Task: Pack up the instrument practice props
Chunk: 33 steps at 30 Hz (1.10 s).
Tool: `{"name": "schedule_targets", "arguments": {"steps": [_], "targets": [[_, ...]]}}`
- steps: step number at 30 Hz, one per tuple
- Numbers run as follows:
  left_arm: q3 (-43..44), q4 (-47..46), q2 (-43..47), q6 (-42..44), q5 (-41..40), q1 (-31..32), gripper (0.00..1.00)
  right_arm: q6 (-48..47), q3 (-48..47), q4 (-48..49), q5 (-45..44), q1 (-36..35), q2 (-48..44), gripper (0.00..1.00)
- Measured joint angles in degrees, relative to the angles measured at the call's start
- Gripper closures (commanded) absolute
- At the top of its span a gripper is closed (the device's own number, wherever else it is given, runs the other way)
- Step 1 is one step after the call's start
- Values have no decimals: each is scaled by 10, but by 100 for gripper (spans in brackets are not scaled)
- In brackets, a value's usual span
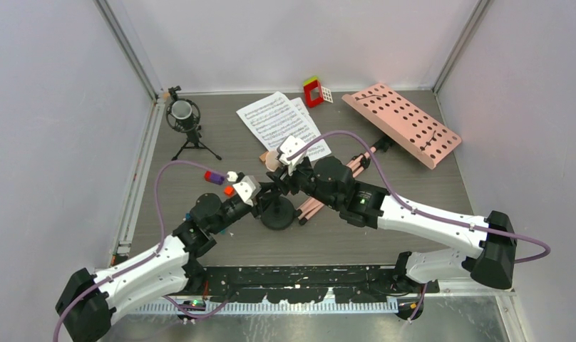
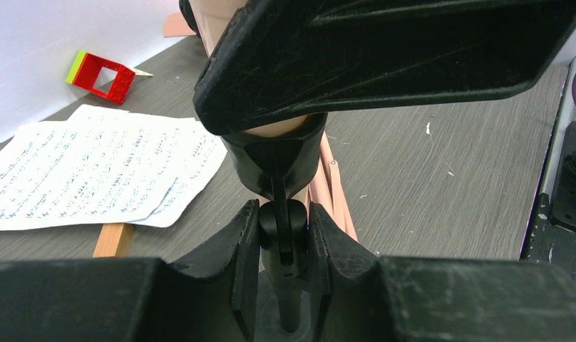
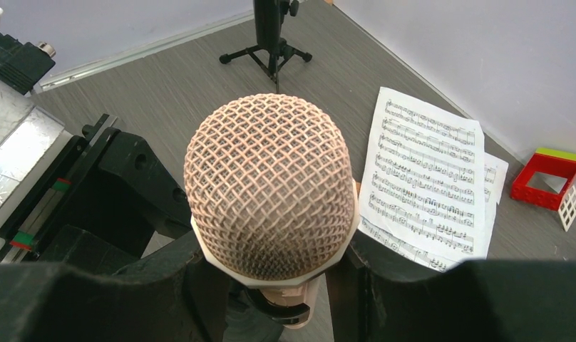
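The grey table (image 1: 442, 185) carries the pink music stand (image 1: 403, 122) at two o'clock, lying down with its perforated desk face up and its folded legs running toward the middle. The sheet-music pages (image 1: 279, 120) are spread at twelve o'clock. At the centre is the beige-pink microphone (image 3: 271, 185) on its black round-base stand (image 1: 278, 214). The right gripper (image 3: 271, 281) clamps the microphone body just under the mesh head. The left gripper (image 2: 282, 239) is closed on the stand's pivot joint below. A black tripod microphone (image 1: 187, 121) stands at ten o'clock, and a red block (image 1: 313, 91) sits at one o'clock.
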<state>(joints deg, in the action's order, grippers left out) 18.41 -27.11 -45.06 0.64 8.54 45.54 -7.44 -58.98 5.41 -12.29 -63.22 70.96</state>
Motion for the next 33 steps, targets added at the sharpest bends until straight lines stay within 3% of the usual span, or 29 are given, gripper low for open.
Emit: {"name": "schedule_targets", "arguments": {"steps": [33], "targets": [[27,-12,-45,-2,0,-1,100,-3,-100,-50,7,4,0,99]]}}
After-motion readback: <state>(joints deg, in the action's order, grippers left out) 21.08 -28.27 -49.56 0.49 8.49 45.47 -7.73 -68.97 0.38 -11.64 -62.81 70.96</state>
